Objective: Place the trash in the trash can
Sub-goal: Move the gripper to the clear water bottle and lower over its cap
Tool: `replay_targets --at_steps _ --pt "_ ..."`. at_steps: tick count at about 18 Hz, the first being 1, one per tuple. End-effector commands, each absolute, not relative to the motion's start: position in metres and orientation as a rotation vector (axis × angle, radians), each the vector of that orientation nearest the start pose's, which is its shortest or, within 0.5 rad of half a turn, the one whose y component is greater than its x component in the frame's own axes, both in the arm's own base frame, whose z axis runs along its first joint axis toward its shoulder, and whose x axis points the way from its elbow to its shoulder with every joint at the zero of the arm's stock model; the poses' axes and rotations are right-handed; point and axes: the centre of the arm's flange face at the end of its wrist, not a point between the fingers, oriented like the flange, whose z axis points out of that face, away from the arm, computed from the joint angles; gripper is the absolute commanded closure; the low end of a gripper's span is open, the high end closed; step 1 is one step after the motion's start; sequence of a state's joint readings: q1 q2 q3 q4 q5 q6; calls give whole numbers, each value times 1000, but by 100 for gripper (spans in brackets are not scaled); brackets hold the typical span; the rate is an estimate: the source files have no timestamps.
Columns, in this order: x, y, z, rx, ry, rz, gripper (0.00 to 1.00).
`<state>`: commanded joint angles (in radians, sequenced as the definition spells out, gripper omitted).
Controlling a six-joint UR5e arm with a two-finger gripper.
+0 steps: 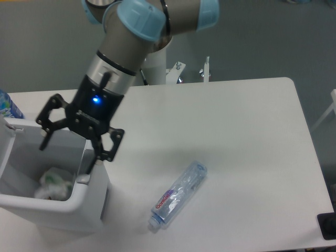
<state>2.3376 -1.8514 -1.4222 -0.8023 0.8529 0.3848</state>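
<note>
So, starting at the far left edge there's a bit of something blue and white (6, 105) poking in, can't tell what it is. Right below that is the trash can (58, 205), a boxy white bin sitting at the near left corner of the tabletop (236, 136). The crumpled white wrapper (52, 184) with the green marks is already lying inside it, down at the bottom.

Hanging right over the bin's opening is the claw (68, 151), black, with its fingers (100, 152) spread wide and nothing between them. One finger is over the bin's far left side, the other is down by the right wall, just beside the rim, maybe touching it, hard to say. There's a little blue light glowing on the wrist above it, and the arm (131, 31) goes up and off to the right with light blue joint caps.

Further right, the clear plastic bottle (178, 194) with the red lettered label is lying on its side on the tabletop, near the front edge, angled with its cap end pointing toward the near left. It's well apart from the bin and from the claw
</note>
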Motion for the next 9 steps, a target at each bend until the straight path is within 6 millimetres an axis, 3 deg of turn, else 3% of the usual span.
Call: replay_targets --at_steps 3,6,9 --pt "-333 600 506 -2263 -109 -187 0" --pt "-376 601 467 -2313 -181 -170 0" --pt "-396 593 447 -2341 -217 -160 0"
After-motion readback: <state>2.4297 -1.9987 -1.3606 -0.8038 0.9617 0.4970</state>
